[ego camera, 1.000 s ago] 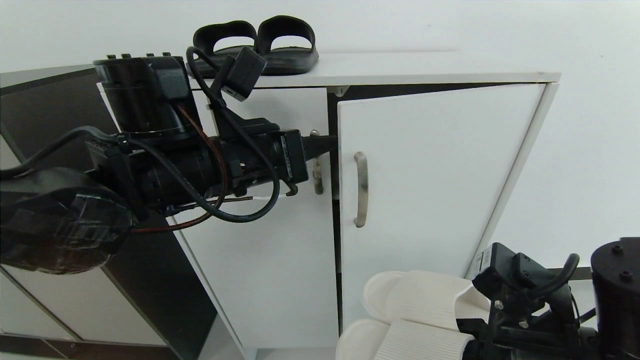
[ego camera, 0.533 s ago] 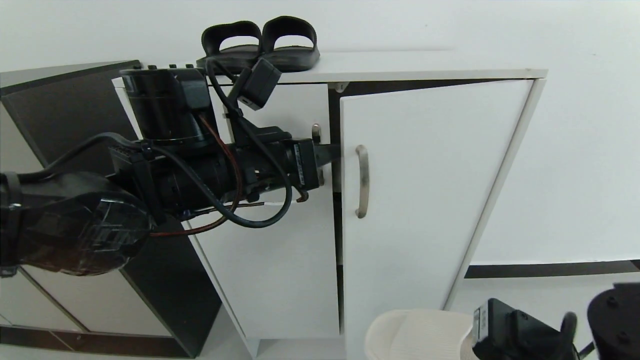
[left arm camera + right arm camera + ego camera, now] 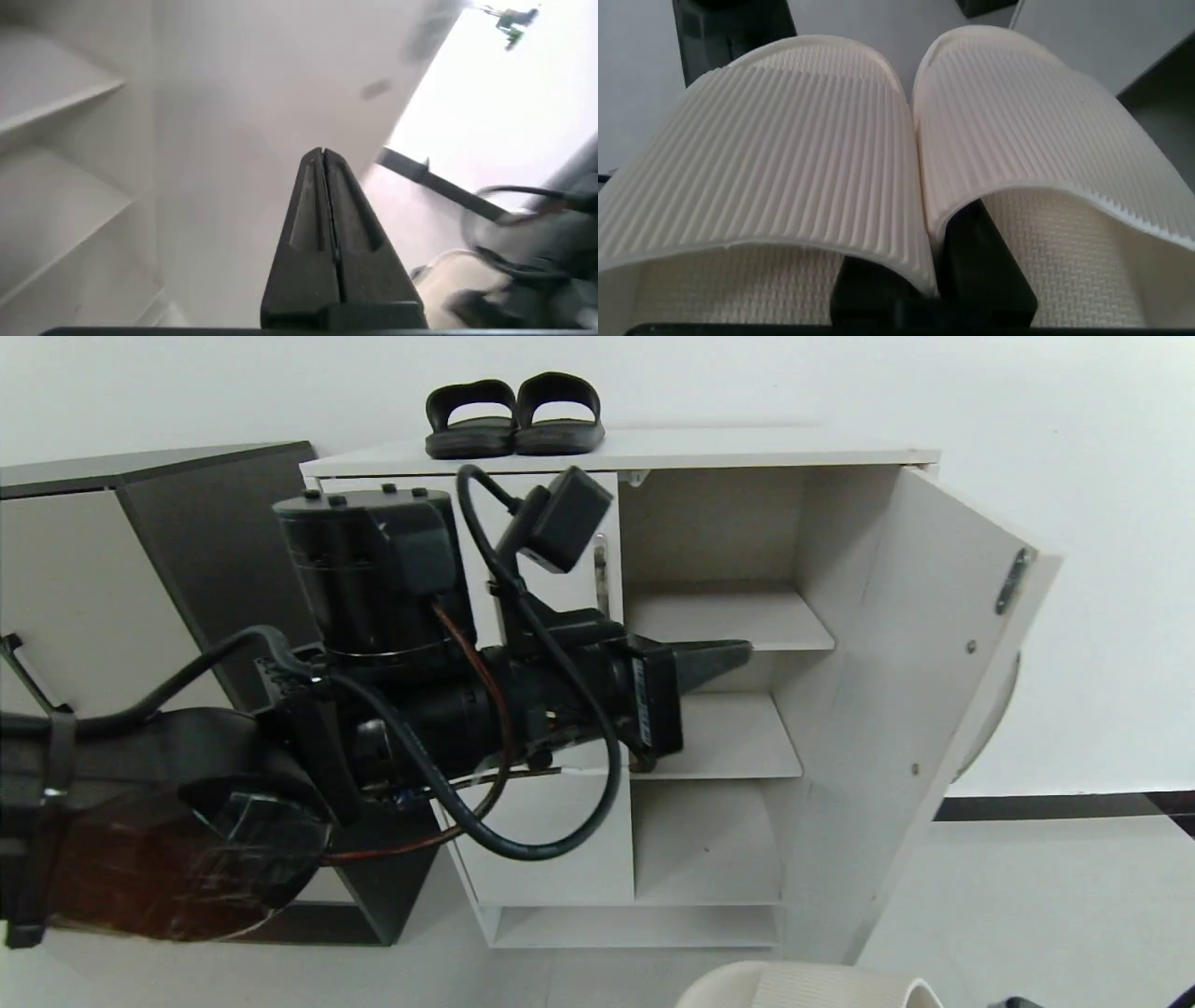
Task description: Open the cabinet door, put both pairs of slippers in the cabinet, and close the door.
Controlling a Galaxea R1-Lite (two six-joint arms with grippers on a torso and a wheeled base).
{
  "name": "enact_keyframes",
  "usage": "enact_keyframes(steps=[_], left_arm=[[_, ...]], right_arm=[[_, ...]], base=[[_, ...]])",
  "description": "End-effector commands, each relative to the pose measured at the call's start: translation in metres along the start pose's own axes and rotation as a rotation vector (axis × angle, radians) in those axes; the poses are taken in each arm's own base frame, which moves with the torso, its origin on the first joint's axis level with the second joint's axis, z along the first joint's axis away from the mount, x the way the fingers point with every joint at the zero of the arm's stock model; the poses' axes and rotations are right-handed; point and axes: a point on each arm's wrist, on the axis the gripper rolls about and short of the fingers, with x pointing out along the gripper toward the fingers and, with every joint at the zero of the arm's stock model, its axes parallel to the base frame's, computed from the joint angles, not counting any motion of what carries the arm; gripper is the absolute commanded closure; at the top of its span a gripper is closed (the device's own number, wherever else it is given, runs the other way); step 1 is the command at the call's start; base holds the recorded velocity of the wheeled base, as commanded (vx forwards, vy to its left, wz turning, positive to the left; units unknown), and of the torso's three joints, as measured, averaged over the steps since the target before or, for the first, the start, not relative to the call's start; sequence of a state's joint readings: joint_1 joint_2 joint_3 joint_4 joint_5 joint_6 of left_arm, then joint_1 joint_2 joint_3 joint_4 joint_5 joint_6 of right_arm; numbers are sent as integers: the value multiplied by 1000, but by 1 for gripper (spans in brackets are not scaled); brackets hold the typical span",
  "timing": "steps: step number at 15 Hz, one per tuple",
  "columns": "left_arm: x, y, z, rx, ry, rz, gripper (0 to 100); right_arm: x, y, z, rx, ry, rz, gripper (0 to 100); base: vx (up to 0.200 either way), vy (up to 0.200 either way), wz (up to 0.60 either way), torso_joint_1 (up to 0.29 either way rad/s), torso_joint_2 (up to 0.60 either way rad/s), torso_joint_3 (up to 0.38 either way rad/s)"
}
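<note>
While the whole head view had shifted, so the camera itself had moved, the cabinet door (image 3: 915, 709) was also moved by the left gripper: half a second earlier it was only ajar with the left gripper (image 3: 724, 658) tucked at its inner edge, and now it stood swung wide to the right, showing the shelves (image 3: 728, 621) of the right half of the cabinet (image 3: 747, 453). Judged from that, the door-opening step looked done and loading was next. The left gripper was fully closed, fingers pressed flat together with no gap and nothing between them. It hung free in front of the open compartment at middle-shelf level, touching neither the door nor a shelf. In its own wrist view the same closed tip (image 3: 323, 187) pointed toward the inside face of the door. The right gripper (image 3: 938, 280) appeared clamped on the white slippers (image 3: 785, 149), pinching the adjoining inner walls of the pair, toes pointing away from it. In the head view that pair (image 3: 794, 985) sat low, below and in front of the open cabinet, not yet inside. The black slippers (image 3: 513, 415) sat side by side on the cabinet top, over the closed left door, untouched. Both pairs were still to go in, and the door was left to close.
</note>
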State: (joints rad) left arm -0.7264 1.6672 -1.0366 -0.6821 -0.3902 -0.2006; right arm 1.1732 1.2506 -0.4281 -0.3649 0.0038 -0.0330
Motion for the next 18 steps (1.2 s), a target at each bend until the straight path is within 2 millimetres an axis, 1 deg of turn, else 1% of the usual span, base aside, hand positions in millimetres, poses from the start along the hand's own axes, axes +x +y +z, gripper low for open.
enact_keyframes(steps=[1,2,3,4,5,6,7,8,9,10,11,12,13,15,16,18], left_arm=[[-42,26,22,22,-91,230,100],[-63,27,30,28,-125,367,100],[-86,21,33,42,-142,490,100],[-109,8,31,61,-151,550,100],[-134,-4,20,77,-130,645,100],[-152,-12,10,86,-111,759,100],[-177,-18,-15,88,-38,970,100],[-227,-25,-37,100,-17,1204,100],[-267,-40,-64,83,-42,1394,100],[-279,-49,-78,85,-60,1454,100],[-299,-69,-111,95,-104,1553,100],[-306,-78,-132,105,-104,1591,100],[-309,-84,-148,119,-98,1567,100],[-313,-93,-178,195,-74,1382,100],[-313,-96,-185,217,-60,1311,100],[-315,-100,-188,223,-97,1191,100]], right_arm=[[30,-19,4,39,53,-222,100],[47,-31,6,78,37,-346,100],[71,-50,14,175,-33,-472,100],[97,-68,24,243,-120,-619,100],[119,-89,24,279,-157,-819,100],[130,-100,22,291,-159,-923,100],[142,-113,20,306,-160,-1019,100],[143,-126,20,322,-173,-1062,100],[138,-131,21,330,-177,-1079,100],[137,-131,21,331,-178,-1079,100],[130,-128,14,319,-151,-1063,100],[124,-125,11,308,-140,-1013,100],[120,-121,9,303,-135,-971,100],[116,-118,8,301,-134,-933,100],[116,-118,8,300,-134,-924,100],[117,-116,9,284,-134,-905,100]], base=[[0,0,0,0,0,0],[0,0,0,0,0,0],[0,0,0,0,0,0],[0,0,0,0,0,0],[0,0,0,0,0,0],[0,0,0,0,0,0],[0,0,0,0,0,0],[0,0,0,0,0,0],[0,0,0,0,0,0],[0,0,0,0,0,0],[0,0,0,0,0,0],[0,0,0,0,0,0],[0,0,0,0,0,0],[0,0,0,0,0,0],[0,0,0,0,0,0],[0,0,0,0,0,0]])
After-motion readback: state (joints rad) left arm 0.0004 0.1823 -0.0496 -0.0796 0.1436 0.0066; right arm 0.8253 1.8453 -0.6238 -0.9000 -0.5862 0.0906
